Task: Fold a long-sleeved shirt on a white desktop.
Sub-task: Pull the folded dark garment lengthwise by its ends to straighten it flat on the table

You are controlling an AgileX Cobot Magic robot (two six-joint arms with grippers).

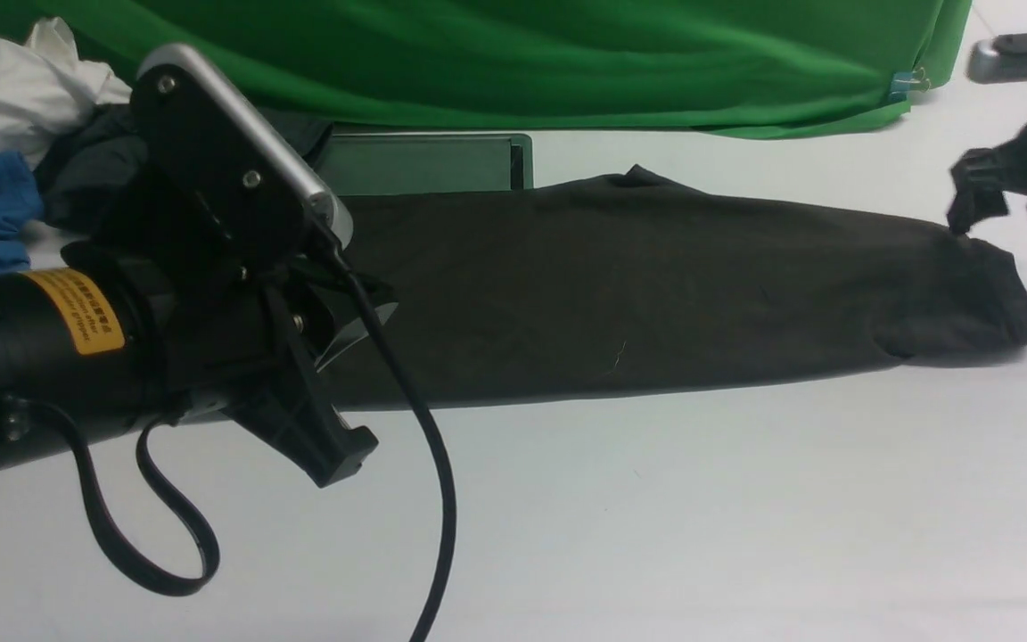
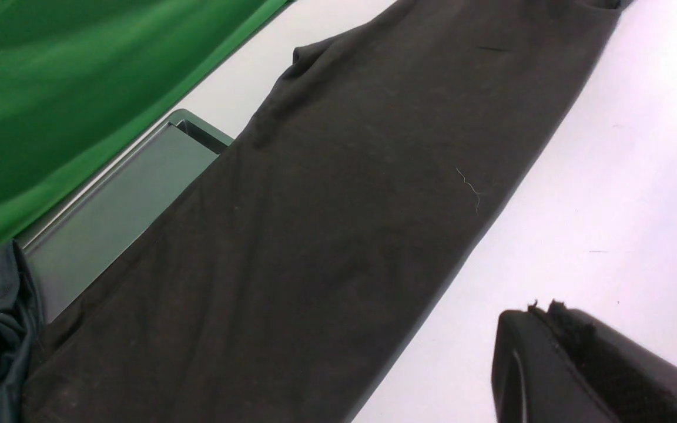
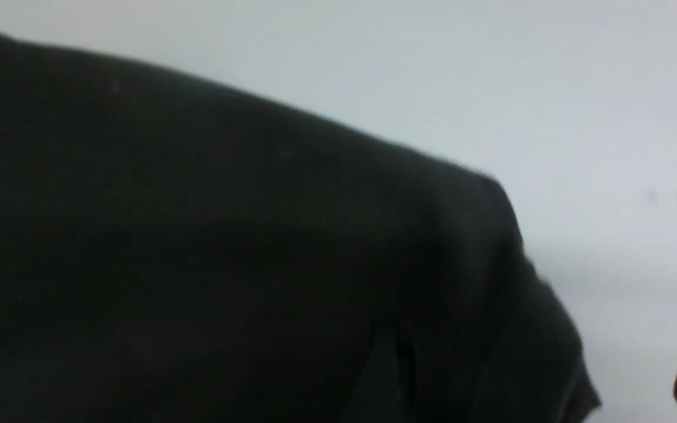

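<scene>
Lying as a long folded band, the long-sleeved shirt (image 1: 656, 294) crosses the white surface (image 1: 656, 517). Front view: right gripper (image 1: 1004, 214) spread wide, empty, just above shirt's right end. Only left wrist view shows left gripper (image 2: 544, 335) pinched shut w/ nothing held, beside near edge.

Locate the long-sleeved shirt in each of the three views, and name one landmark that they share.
Front view: the long-sleeved shirt stretches as a long dark band across the middle, left to right.
Left wrist view: the shirt runs diagonally through the picture's centre.
Right wrist view: the shirt fills most of the frame, blurred, with one end showing.
Shared landmark: the white desktop bordering the shirt's edge in all three.
</scene>
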